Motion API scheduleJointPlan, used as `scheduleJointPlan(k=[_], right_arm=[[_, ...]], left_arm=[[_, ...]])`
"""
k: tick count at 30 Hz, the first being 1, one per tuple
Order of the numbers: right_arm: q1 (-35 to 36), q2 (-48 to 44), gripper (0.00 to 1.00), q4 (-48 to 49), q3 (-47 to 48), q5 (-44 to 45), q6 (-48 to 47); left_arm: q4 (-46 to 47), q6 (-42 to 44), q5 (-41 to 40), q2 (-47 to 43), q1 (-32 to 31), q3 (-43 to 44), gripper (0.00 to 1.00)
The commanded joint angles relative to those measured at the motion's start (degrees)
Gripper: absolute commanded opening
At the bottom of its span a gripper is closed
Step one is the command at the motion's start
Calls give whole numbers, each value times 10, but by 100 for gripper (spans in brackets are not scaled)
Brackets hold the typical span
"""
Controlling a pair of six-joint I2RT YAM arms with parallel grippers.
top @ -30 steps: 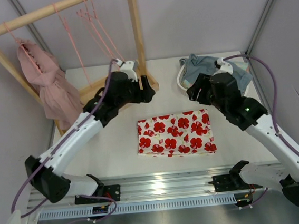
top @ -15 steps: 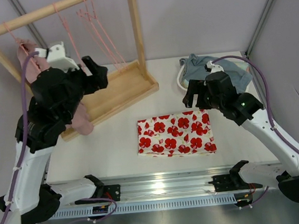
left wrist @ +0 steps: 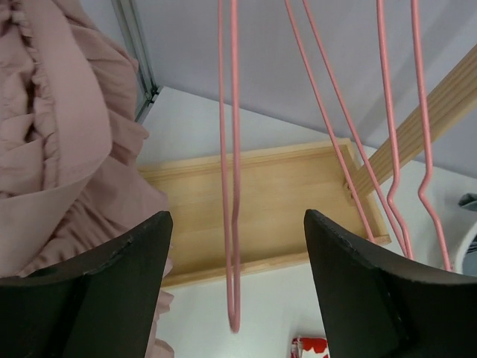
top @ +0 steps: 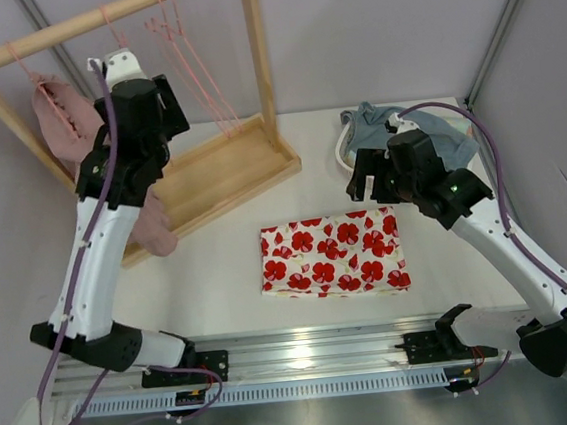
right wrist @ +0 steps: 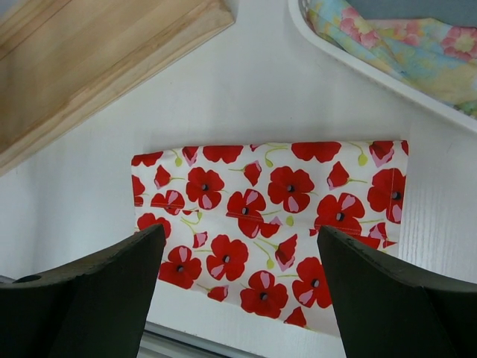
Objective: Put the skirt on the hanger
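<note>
Two grippers spread wide, empty | left gripper point(left wrist: 235, 224) framing hanger point(left wrist: 234, 325) | right gripper point(right wrist: 240, 231) facing skirt point(right wrist: 268, 224)

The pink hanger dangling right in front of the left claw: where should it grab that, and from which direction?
Probably the lower stretch of the hanger, where its two thin wires run close together, so one pinch takes both. It hangs straight down, ahead of the gap between the open fingers of the left gripper, so come straight ahead, a finger on each side.
</note>
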Motion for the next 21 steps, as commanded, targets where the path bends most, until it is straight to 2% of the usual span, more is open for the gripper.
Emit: scheduleJointPlan(k=[1, 6, 11, 13, 14, 16, 21], right_arm=[[-8, -13, 91, -6, 18, -8, -14], [-16, -17, 91, -12, 16, -10, -11], [-24, -17, 91, -12, 16, -21, -11], [-30, -13, 91, -13, 18, -25, -13], [-31, -11, 91, -12, 18, -28, -14], [-33, -5, 91, -14, 22, -32, -16], [-35, 3, 91, -10, 26, -35, -13]], left_arm=[[45, 28, -26, 30, 6, 14, 77], [51, 35, -104, 78, 19, 20, 75], [98, 50, -105, 89, 34, -6, 69], [145, 61, -97, 82, 37, -45, 67], [160, 61, -90, 76, 44, -56, 62], [197, 57, -65, 58, 51, -103, 58], [202, 61, -63, 55, 55, -120, 41]])
